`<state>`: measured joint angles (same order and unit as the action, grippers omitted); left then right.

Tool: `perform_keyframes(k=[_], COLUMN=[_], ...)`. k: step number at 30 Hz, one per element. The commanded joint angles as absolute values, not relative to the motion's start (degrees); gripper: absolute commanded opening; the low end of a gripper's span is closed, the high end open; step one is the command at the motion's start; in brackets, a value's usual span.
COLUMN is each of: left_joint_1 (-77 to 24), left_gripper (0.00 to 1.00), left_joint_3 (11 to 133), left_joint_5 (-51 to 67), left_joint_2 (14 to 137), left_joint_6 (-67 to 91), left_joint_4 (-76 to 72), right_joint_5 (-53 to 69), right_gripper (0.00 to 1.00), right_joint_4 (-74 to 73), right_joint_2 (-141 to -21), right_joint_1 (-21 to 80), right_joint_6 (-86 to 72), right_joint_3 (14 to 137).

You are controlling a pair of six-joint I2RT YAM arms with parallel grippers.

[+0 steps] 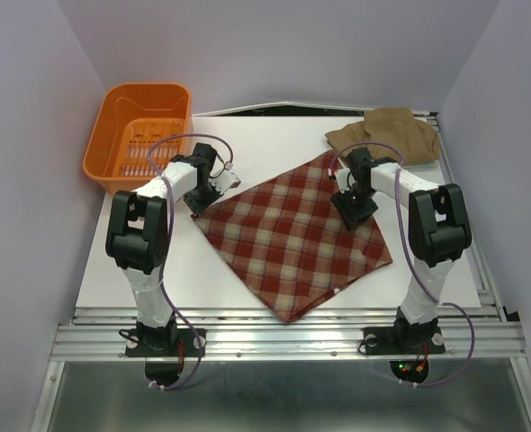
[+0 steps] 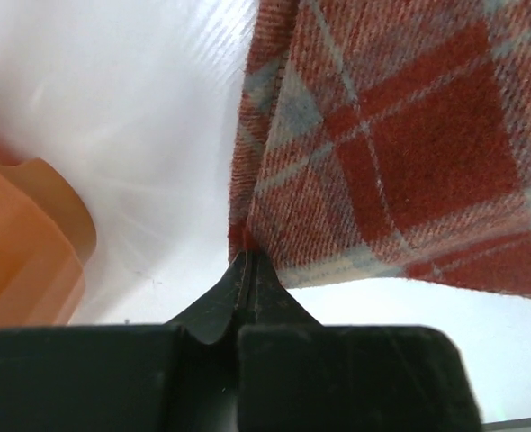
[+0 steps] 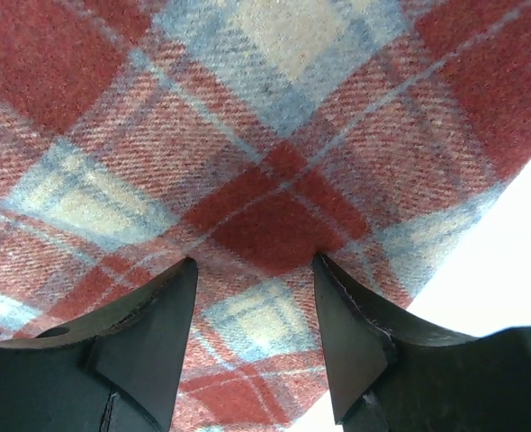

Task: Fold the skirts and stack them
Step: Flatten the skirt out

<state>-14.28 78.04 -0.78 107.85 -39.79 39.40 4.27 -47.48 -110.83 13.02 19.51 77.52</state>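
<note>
Two arms flank the red-and-cream plaid cloth skirt [image 1: 288,238]: the left gripper [image 2: 250,261] pinches its left corner, while the right gripper [image 3: 255,270] gapes above its right edge.

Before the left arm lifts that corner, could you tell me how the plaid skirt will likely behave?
Probably floppy: the plaid skirt lies flat on the table, so it should drape from the corner held by the left gripper, jaws shut. Its fuzzy weave looks unlikely to slip. Spread wide, the rest may drag.

Woven matt plaid skirt [image 1: 288,236], glossy orange plastic basket [image 1: 112,135], smooth white table [image 1: 202,270]
</note>
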Motion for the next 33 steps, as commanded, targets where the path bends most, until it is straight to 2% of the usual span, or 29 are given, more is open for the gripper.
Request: perform_keyframes(k=[1, 3, 6, 14, 20, 26, 33], left_joint_1=[-13.7, -13.7, -13.9, -15.4, -16.2, -22.9, -37.3], left_gripper=[0.33, 0.41, 0.43, 0.40, 0.35, 0.31, 0.27], left_joint_3=[77.7, 79.4, 80.9, 70.6, 60.7, 54.7, 51.1], left_joint_5=[-2.1, 0.6, 7.9, 11.7, 12.2, 12.1, 14.0], left_joint_2=[105.1, 103.2, 99.9, 95.7, 94.9, 94.3, 93.9], left_joint_6=[-41.2, -41.3, -42.2, -45.2, -45.3, -45.9, -41.9], left_joint_4=[40.5, 41.1, 42.5, 36.1, 33.2, 33.0, 32.7], right_joint_5=[3.9, 4.7, 4.8, 1.6, 1.2, 3.7, 3.2], right_gripper=[0.60, 0.60, 0.60, 0.59, 0.60, 0.62, 0.71], right_joint_4=[-45.5, -45.6, -44.9, -42.5, -43.8, -44.3, -43.2], right_joint_2=[-111.5, -112.0, -113.4, -119.4, -126.9, -129.5, -121.8], right_joint_1=[12.6, 12.6, 13.4, 19.9, 20.6, 20.6, 19.3], right_joint_6=[19.5, 19.4, 19.5, 19.4, 20.5, 20.4, 18.1], right_joint_3=[77.4, 78.2, 78.7, 83.0, 94.7, 106.4, 112.5])
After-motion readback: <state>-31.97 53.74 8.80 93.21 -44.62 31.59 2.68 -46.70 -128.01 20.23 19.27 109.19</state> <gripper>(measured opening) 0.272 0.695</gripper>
